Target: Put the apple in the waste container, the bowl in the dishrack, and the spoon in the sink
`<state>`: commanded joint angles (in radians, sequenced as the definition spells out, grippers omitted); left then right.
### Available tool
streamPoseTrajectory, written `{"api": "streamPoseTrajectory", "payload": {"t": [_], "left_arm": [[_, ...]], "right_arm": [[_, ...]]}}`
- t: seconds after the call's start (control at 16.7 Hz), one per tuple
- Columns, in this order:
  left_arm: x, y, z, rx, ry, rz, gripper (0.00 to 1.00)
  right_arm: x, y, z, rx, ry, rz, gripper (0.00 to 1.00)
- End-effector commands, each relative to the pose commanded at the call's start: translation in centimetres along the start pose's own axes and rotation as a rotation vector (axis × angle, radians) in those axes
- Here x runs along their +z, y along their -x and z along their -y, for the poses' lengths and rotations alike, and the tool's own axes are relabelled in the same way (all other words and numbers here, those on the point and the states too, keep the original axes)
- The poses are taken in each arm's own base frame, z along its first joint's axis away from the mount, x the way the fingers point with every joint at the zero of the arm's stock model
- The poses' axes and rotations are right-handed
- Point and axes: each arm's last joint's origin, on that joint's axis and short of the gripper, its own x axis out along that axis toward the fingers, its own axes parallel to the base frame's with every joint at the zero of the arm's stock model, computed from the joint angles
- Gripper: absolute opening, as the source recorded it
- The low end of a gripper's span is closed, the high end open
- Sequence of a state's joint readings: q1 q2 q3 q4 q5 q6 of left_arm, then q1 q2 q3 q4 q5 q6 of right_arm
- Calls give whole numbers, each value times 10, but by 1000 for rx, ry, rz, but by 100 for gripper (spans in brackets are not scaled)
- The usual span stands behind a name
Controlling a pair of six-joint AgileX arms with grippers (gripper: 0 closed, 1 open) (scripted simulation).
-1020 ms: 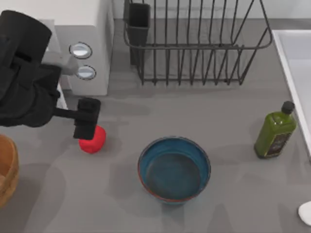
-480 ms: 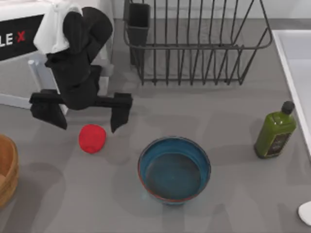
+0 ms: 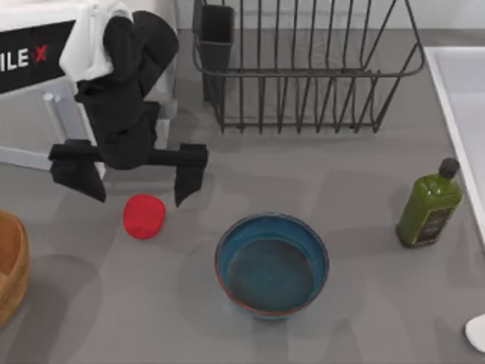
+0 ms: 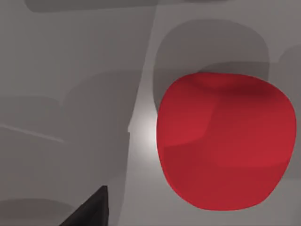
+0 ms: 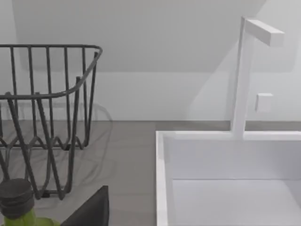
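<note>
Top view, table (image 3: 356, 174): a grey surface is seen from above, with every item below set on it.
Sink (image 3: 464, 98): a pale basin with a raised white rim is placed at the right edge; in the right wrist view its rim (image 5: 162, 179) is seen beside a white tap (image 5: 244, 75).
Dishrack (image 3: 303, 68): a black wire rack is placed at the back centre, with a dark cutlery cup (image 3: 216, 34) at its left end.
Left gripper (image 3: 129, 178): it is held just behind the apple, its two black fingers spread wide apart, with nothing clamped.
Bowl (image 3: 272, 264): a teal-blue bowl is set upright near the front centre, right of the apple.
Waste container (image 3: 9, 265): an orange-brown bin is cut off by the left edge.
Green bottle (image 3: 430, 205): it is stood upright near the sink.
Apple (image 3: 143, 215): a red fruit is seen lying on the table between bin and bowl, apart from both; it is seen close up in the left wrist view (image 4: 225, 141).
Spoon (image 3: 477, 332): a white head is seen at the front right corner.
Right gripper: its state cannot be told.
</note>
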<state>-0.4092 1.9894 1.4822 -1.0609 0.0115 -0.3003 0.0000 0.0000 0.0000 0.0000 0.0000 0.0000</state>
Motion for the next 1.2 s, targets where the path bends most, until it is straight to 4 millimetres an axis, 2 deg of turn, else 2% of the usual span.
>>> {"api": "streamPoseTrajectory", "payload": {"t": [0.12,0.48,0.6,0.78,1.2], "left_arm": [[-1,-9,4,0,0,-1,100],[-1,-62,3,0,1,-3,100],[1,-69,-1,1,3,-2,100],[1,-69,-1,1,3,-2,100],[1,-69,-1,1,3,-2,47]], "right_arm": [[0,0,0,0,0,0,100],[0,0,0,0,0,0,100],[0,0,0,0,0,0,100],[0,0,0,0,0,0,100],[0,0,0,0,0,0,100]]}}
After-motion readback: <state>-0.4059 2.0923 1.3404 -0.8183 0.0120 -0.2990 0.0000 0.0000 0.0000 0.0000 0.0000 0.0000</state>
